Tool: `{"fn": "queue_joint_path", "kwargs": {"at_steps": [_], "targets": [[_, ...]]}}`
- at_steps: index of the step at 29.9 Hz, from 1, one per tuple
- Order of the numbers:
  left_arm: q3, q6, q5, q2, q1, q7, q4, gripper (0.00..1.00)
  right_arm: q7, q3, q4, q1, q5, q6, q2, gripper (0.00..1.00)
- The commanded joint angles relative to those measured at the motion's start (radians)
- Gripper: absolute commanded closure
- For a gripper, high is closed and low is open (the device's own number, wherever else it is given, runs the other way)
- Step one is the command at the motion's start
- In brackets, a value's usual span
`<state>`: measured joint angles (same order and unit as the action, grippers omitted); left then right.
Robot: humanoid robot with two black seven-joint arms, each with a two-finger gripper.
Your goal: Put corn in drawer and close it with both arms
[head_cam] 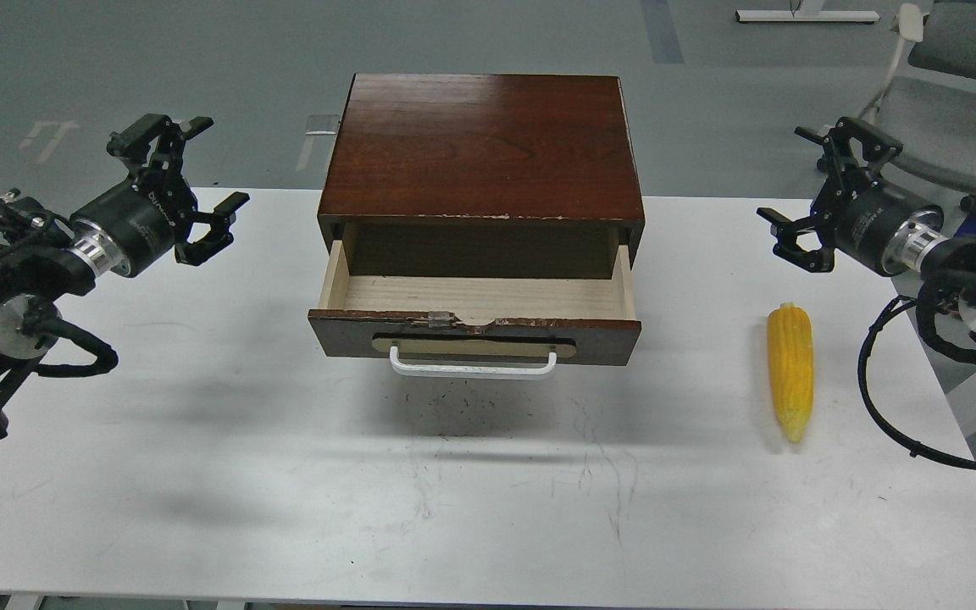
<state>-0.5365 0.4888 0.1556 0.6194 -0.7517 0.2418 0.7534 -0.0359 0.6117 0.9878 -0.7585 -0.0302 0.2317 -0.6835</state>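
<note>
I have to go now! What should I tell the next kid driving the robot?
Left hand: open, empty, up in the air left of the cabinet.
Right hand: open, empty, up in the air above the corn's far end.
Corn: lying on the table, right of the drawer, untouched.
Drawer: pulled open, nothing inside.
Done: nothing yet.
Left: pick up the corn, probably with the right hand, put it in the drawer, then push the drawer shut with both hands.

1 corn cob (790, 373), 1 open drawer (475, 326), 1 cabinet (482, 148), 1 table (200, 474), 2 arms
</note>
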Motion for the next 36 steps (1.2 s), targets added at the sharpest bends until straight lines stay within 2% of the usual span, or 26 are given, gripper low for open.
{"fn": "queue_joint_path", "kwargs": {"at_steps": [1,26,33,36], "targets": [[-0.005,0.0,0.001,0.0,-0.003,-0.001,0.0,0.02,-0.001,0.0,0.002,-0.004,-0.004,0.012,-0.002,0.0],[0.004,0.0,0.001,0.025,-0.018,0.001,0.0,0.02,-0.012,-0.132,-0.048,-0.108,0.024,0.02,-0.005,0.0],[0.007,0.0,0.002,0.025,-0.017,0.001,0.0,0.02,-0.012,-0.136,-0.043,-0.105,0.027,-0.026,-0.014,0.0],[0.009,0.0,0.002,0.025,-0.015,0.001,-0.002,0.02,-0.012,-0.214,-0.046,-0.114,0.109,-0.092,-0.019,0.04]]}}
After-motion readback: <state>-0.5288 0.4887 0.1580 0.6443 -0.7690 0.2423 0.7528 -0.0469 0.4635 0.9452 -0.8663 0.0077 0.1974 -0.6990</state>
